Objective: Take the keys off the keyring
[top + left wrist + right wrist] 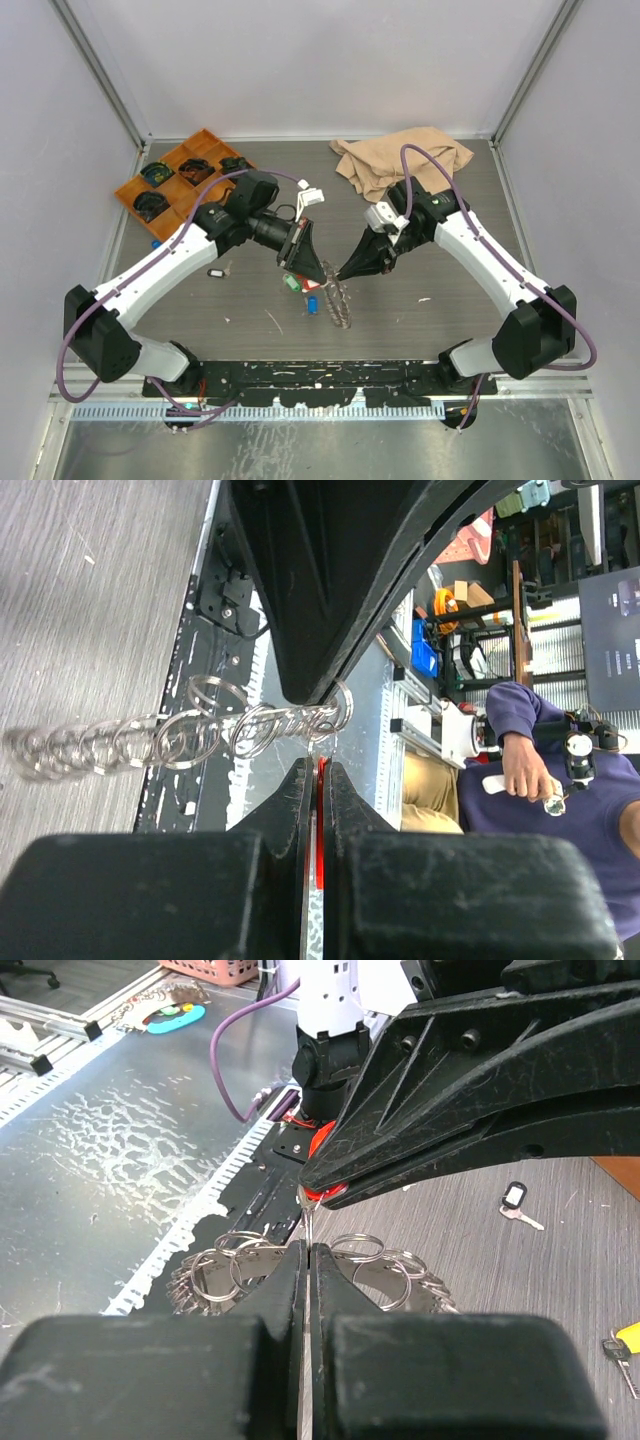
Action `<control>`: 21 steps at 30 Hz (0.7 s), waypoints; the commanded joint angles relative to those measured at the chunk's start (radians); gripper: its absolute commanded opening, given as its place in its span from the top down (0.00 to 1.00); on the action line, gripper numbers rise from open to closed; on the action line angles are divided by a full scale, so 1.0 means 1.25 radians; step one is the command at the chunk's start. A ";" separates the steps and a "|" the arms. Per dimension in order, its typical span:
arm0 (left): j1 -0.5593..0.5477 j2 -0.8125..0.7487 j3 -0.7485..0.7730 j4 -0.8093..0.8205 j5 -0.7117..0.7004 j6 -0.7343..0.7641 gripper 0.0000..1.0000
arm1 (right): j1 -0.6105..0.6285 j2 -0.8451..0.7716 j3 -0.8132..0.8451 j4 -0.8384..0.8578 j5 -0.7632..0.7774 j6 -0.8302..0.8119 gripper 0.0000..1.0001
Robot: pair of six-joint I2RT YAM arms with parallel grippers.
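Loops of the silvery keyring (pixel 339 302) are stretched above the middle of the table (pixel 450 300), and one end loop is pinched between the closed fingers of the right gripper (pixel 308 1252). The red key (pixel 321 820) is clamped by its tag in the shut left gripper (pixel 318 772), just beside that pinch. A green key (pixel 291 283) and a blue key (pixel 313 305) are seen lying close to the ring, and a black key (pixel 516 1200) lies apart from them. An orange tray (pixel 127 193) and a tan cloth (pixel 400 160) are set at the far edge.
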 commanded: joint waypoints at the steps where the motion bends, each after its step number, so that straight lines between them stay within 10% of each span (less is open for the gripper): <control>1: 0.004 -0.029 -0.009 -0.025 -0.011 0.016 1.00 | 0.001 -0.014 0.019 -0.005 -0.081 -0.020 0.99; 21: 0.004 -0.064 -0.058 0.111 -0.007 -0.162 1.00 | 0.001 0.030 -0.049 -0.074 0.002 -0.292 0.88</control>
